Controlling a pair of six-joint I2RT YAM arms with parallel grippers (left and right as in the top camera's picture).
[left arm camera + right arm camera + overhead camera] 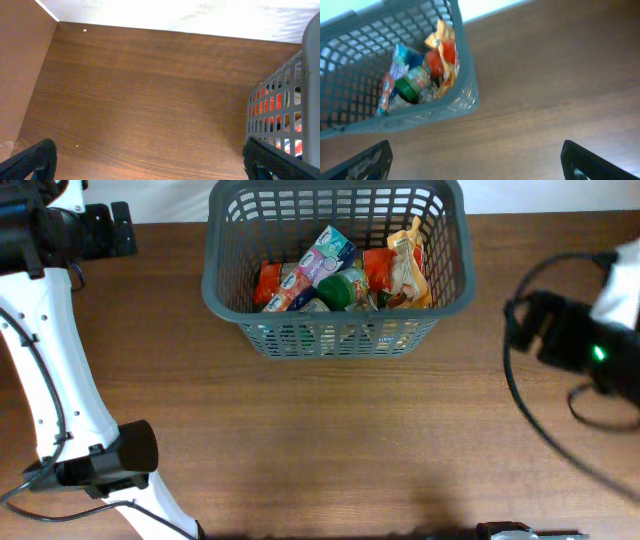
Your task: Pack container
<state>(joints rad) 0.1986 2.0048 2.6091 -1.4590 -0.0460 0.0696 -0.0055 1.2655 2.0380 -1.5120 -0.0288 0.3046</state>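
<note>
Right, overhead first: container (335, 340) sits top centre on the bench (330, 450), long axis left-right across the frame. Groceries (345, 275) are piled inside, and I see nothing loose on the bench. Left arm (45, 235) is at upper left, level with the container's left wall and apart from it. Right arm (565, 340) is at the right edge, and I can't tell its tool state from here. Left wrist: left end effector (150, 167) is spread wide with nothing between the tips. The container's slotted wall fills the right edge of frame, just beside the right-hand finger (272, 160). Right wrist: right end effector (480, 165) is likewise spread and empty. Here the container is upper left of frame, well apart, with bare bench between. My read: packing looks done or close to it. If another reach is needed, the left side looks nearer.
</note>
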